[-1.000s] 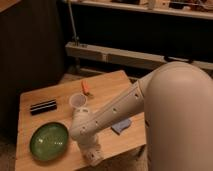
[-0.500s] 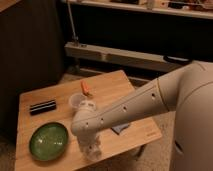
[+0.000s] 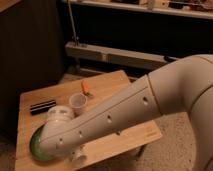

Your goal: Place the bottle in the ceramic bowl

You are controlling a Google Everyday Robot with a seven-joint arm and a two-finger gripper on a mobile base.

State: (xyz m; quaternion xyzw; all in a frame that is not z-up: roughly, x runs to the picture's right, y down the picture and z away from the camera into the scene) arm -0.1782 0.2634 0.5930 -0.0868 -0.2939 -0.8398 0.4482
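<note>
The tool (image 3: 77, 156) hangs well above the surface (image 3: 107, 82), just beside the green ceramic bowl (image 3: 36, 148), pressed together; the arm (image 3: 130, 107) hides the blue-grey cloth. Probably the lifting step; next, shift over the bowl

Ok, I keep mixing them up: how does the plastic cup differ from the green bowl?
The cup is pale, translucent; the bowl glossy green. The cup is narrow and tall; the bowl wide and shallow. The cup shows fully; the bowl is mostly hidden by the arm, the shut claw beside it at the front edge. Both are round and sit on the table.
</note>
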